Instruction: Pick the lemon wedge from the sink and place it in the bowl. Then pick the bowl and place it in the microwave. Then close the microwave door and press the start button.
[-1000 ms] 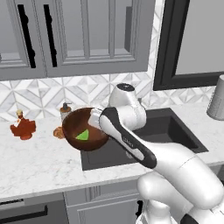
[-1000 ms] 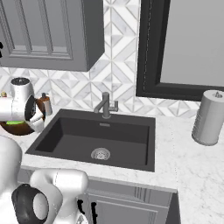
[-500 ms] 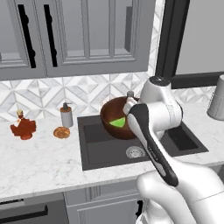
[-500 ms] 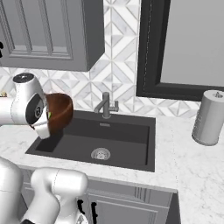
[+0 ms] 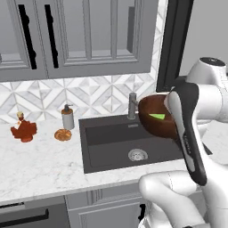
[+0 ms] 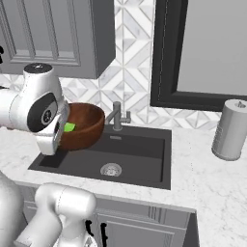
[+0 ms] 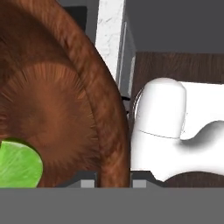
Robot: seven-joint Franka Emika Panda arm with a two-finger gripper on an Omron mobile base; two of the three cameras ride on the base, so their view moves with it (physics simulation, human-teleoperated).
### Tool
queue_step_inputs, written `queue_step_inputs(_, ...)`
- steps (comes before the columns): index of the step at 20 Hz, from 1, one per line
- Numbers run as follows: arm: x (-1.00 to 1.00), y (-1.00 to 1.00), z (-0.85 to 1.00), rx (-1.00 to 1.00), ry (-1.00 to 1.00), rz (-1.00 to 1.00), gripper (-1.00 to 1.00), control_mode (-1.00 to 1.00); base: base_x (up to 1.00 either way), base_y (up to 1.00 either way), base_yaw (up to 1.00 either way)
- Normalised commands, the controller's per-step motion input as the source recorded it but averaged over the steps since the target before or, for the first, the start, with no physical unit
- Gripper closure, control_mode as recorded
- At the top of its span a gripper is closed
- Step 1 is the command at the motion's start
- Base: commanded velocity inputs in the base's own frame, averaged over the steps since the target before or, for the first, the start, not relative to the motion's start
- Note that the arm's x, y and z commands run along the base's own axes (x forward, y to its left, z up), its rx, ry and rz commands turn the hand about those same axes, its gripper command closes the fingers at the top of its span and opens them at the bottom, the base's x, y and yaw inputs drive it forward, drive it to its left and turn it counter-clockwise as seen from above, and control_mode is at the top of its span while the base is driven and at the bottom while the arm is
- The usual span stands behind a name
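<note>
With the gripper clamped on the rim of the bowl above the sink, I'd carry it level toward the microwave so the lemon wedge stays put.

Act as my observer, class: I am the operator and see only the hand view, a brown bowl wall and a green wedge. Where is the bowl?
Observer: The bowl hangs in the air above the sink, beside the faucet.
Operator: What lies in the basin?
Observer: Its round silver drain shows, uncovered.
Operator: What stands on the counter?
Observer: On one side, a round pastry and a leafy ornament; on the other, a grey roll.
</note>
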Motion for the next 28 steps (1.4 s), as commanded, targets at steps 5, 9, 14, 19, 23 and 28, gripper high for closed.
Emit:
queue_step_inputs(5,-0.93,-0.08,0.09,0.03,-0.26,-0.02,1.0,-1.0,0.0,0.0,0.0)
queue_step_inputs(9,-0.89,0.0,0.28,0.0,-0.23,-0.05,1.0,-1.0,0.0,0.0,0.0)
queue_step_inputs(14,-0.37,0.02,0.34,0.0,-0.01,-0.16,1.0,-1.0,0.0,0.0,0.0)
queue_step_inputs(19,-0.08,0.0,0.18,0.0,0.0,-0.09,1.0,1.0,-0.25,-0.01,-0.11)
queue_step_inputs(23,0.0,0.0,0.0,0.0,0.0,0.0,1.0,1.0,-0.09,-0.21,-0.16)
queue_step_inputs(28,0.0,0.0,0.0,0.0,0.0,0.0,1.0,1.0,-0.12,-0.41,-0.75)
